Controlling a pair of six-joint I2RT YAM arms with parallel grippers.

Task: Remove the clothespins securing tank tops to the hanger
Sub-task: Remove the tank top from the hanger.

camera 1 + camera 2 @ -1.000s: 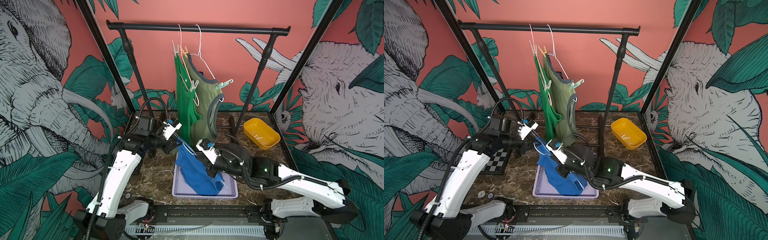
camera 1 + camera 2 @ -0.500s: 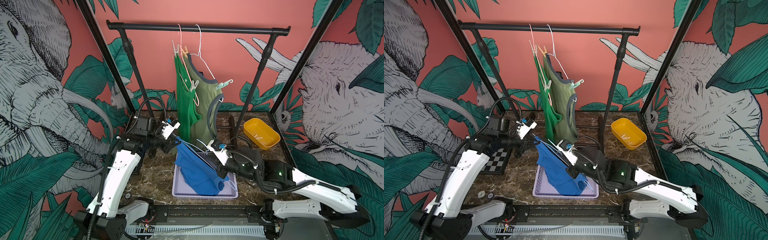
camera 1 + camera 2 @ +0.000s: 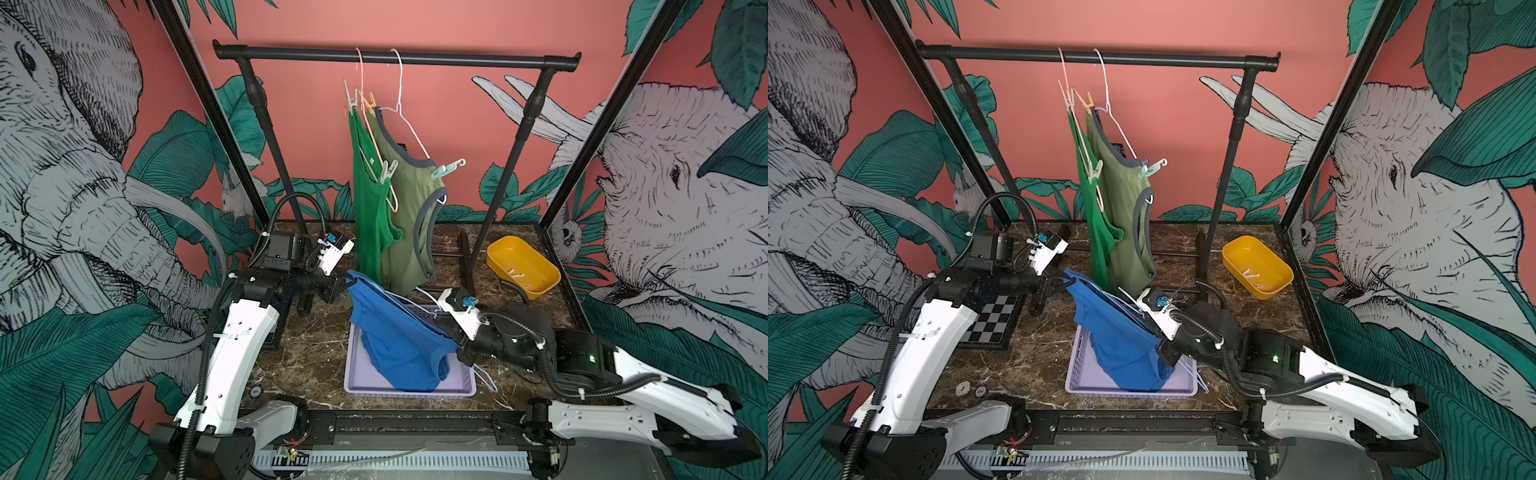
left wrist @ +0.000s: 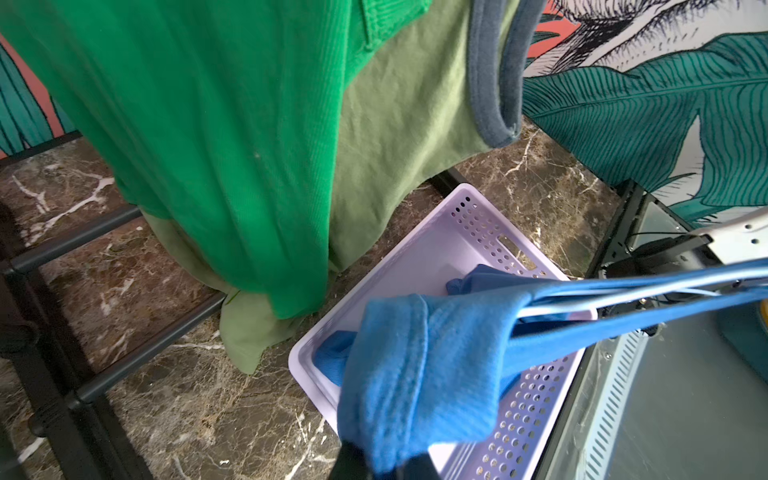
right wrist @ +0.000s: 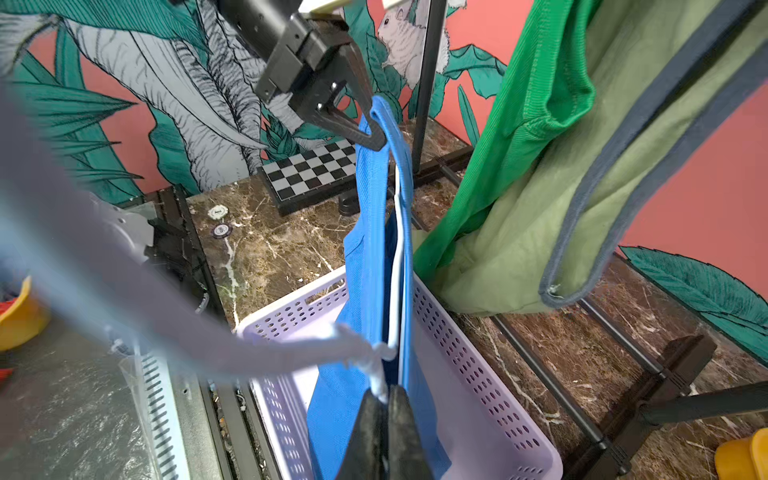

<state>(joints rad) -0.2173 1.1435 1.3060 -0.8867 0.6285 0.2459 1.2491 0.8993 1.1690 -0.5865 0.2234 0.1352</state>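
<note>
In both top views the right gripper [image 3: 457,355] [image 3: 1163,353] is seen drawn back toward its own base since a second ago. The blue tank top [image 3: 399,345] [image 3: 1121,345] is thereby pulled taut up to the left gripper [image 3: 345,286] [image 3: 1061,284], which has not moved. The lower cloth is draped into the lavender basket [image 3: 409,390]. Clothespins [image 3: 446,169] are still seen on the bright green top [image 3: 368,208] and olive top [image 3: 409,216] on the rail.

In the left wrist view, the left gripper [image 4: 382,465] is clamped on a blue strap, and the wire hanger [image 4: 623,293] is stretched away from it.

In the right wrist view, the right gripper [image 5: 384,399] is pinched narrow on the hanger wire. The blue top is judged unpinned and nearly stripped from its hanger, while the hung tops remain to be done.
</note>
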